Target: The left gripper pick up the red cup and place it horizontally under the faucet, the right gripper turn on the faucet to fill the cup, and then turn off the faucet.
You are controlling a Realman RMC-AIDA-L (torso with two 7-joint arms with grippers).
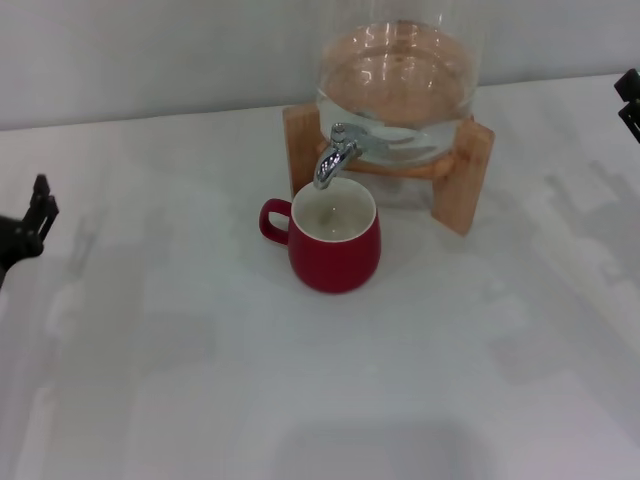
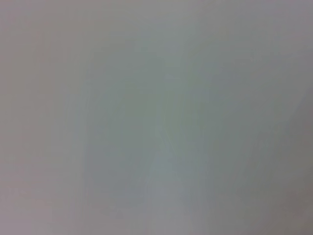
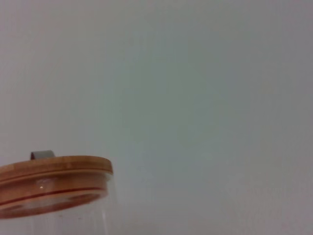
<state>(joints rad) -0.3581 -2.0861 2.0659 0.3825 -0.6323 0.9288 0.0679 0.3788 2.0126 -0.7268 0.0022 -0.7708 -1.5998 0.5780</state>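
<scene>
The red cup [image 1: 334, 247] stands upright on the white table, right under the chrome faucet [image 1: 336, 155], its handle pointing to the left. Its cream inside looks empty. The faucet is fitted to a clear glass jar [image 1: 398, 85] holding water, on a wooden stand [image 1: 462, 175]. My left gripper [image 1: 30, 228] shows only as a black tip at the far left edge, well away from the cup. My right gripper [image 1: 628, 100] shows only as a black tip at the far right edge, away from the faucet. The left wrist view shows only blank surface.
The right wrist view shows the jar's wooden lid [image 3: 54, 171] and the glass below it against a plain wall. The white table [image 1: 180, 380] spreads around the cup and stand.
</scene>
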